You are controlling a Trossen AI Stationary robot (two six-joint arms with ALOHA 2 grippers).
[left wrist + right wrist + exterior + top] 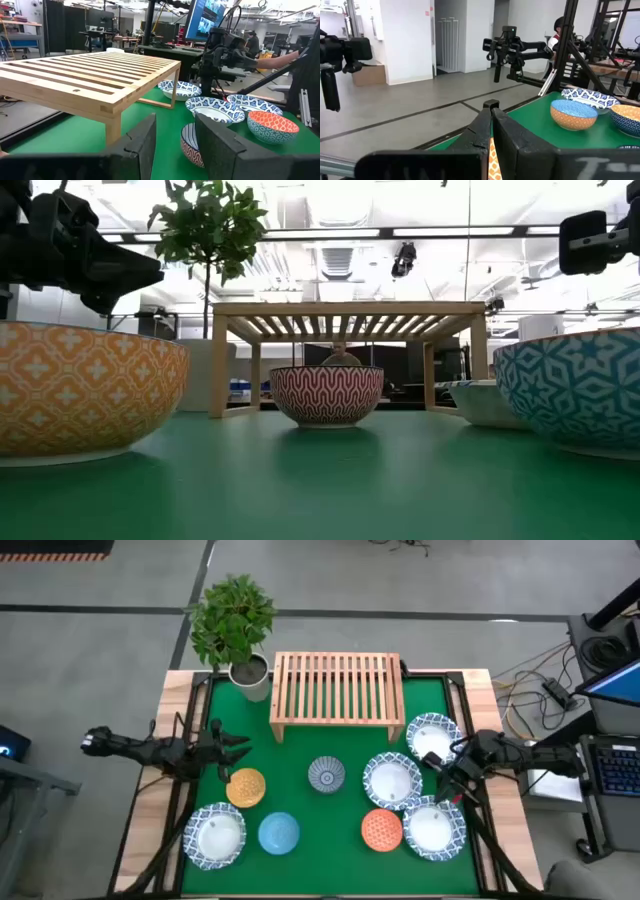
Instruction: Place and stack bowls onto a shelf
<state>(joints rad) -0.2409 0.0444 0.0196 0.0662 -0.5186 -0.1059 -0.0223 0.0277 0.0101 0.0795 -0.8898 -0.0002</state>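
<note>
The light-wood slatted shelf [337,685] stands at the table's far middle and holds nothing. It also shows in the left wrist view [85,75]. Three wide white bowls [392,780] sit at the right and one [215,835] at the near left. The small blue-patterned bowl [326,775], yellow-orange bowl [246,787], light blue bowl [279,832] and orange-red bowl [381,828] rest on the green mat. My left gripper [240,745] is open and empty, above the mat just beyond the yellow-orange bowl. My right gripper [442,780] is shut, among the three right white bowls.
A potted plant in a white pot [250,670] stands at the shelf's left end. The wooden table frame [180,690] borders the mat. Bare mat lies between the shelf and the bowls. People show in the room beyond the table [560,25].
</note>
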